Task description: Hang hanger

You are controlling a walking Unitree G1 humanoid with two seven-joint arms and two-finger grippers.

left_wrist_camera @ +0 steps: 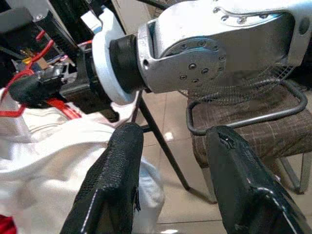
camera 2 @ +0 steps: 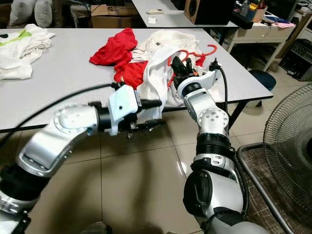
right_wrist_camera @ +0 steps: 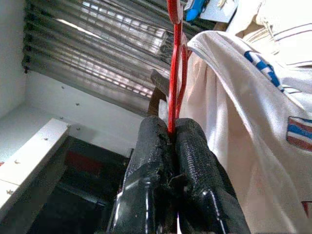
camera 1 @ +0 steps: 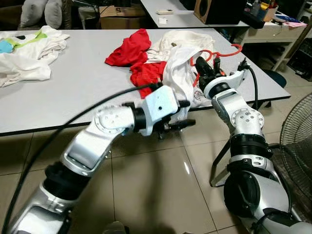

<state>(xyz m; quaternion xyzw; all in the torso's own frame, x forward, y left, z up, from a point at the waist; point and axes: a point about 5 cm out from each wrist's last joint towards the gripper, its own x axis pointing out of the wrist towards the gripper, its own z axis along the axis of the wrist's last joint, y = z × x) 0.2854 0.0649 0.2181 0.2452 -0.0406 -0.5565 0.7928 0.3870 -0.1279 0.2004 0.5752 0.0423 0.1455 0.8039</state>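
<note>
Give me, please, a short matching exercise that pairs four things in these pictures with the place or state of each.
Things:
1. red hanger
2. left gripper
3. red garment
4. standing fan

Places or states:
A. lies crumpled on the grey table
B. stands on the floor at the robot's right
C. open, beside the hanging white shirt
D. pinched between the shut fingers of the right gripper

Pairs: 1-D, 2-C, 3-A, 4-B
</note>
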